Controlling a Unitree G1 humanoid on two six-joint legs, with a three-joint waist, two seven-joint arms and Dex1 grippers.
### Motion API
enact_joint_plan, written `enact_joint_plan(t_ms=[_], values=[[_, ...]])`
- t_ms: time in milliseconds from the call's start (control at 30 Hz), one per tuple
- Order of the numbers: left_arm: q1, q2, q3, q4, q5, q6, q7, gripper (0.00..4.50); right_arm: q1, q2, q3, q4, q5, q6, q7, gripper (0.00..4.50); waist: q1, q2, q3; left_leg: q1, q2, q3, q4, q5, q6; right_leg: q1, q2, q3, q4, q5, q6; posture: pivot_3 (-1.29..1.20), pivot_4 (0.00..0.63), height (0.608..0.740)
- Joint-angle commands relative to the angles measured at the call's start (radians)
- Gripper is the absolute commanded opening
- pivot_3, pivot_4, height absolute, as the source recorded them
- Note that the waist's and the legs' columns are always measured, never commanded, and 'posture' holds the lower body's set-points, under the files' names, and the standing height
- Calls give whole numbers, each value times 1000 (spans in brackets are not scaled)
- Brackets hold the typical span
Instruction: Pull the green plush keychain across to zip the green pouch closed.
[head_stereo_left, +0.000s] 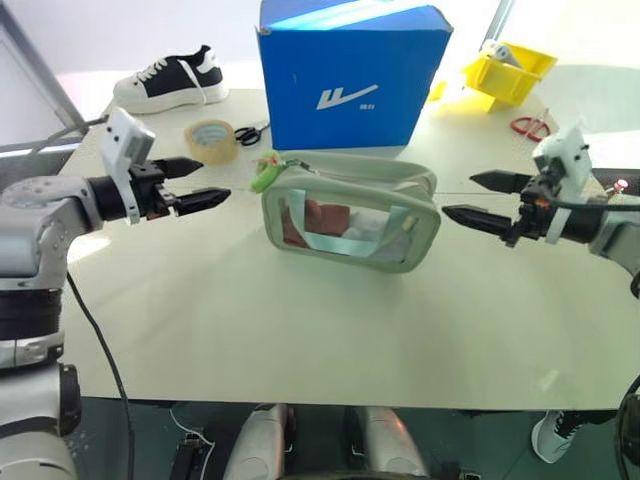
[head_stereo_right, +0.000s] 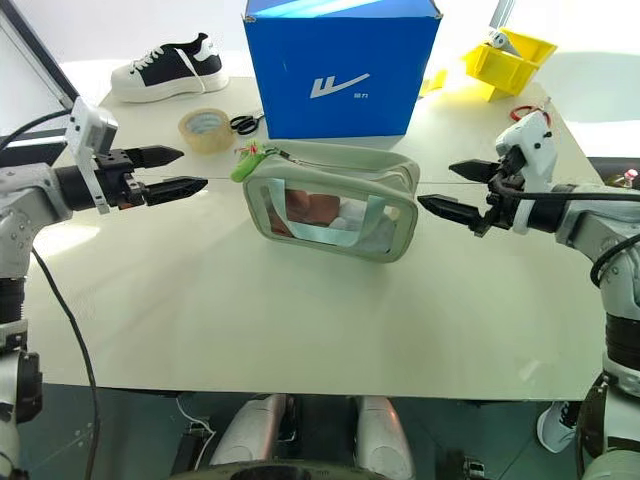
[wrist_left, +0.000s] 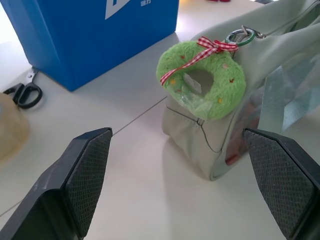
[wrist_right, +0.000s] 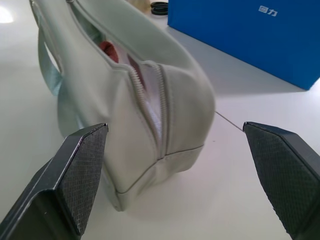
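1 pouch (head_stereo_left: 350, 215), 1 keychain (head_stereo_left: 266, 176), 2 open tools.

Table (head_stereo_left: 300, 330) with pouch (head_stereo_left: 350, 225), box (head_stereo_left: 345, 75)

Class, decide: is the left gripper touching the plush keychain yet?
Apart. In the left wrist view the open left gripper has table showing between its fingers and the keychain on the pouch.

The green pouch (head_stereo_left: 350, 212) hides only part of its red and white contents behind its teal straps. The yellow bin (head_stereo_left: 508, 70) at the table's (head_stereo_left: 300, 330) far right corner holds something too small to tell.
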Motion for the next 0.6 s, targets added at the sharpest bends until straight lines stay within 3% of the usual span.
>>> enact_joint_plan(t_ms=[33,300,600], values=[[-28,-7,9,9,10,-31,12,4450,14,1,-65,-69,41,25,-39,4500,0,0,0,0,0,0,0,0,0,0,0,0,0,0,0,0,150,740],[-74,-33,-7,65,35,-52,22,4450,1,7,-62,-96,67,29,-90,4500,-1,0,0,0,0,0,1,0,0,0,0,0,1,0,0,0,150,740],[-79,-29,-11,0,4,-8,1,4450,-20,-31,-53,-126,138,81,-68,4500,-1,0,0,0,0,0,1,0,0,0,0,0,1,2,3,0,150,740]])
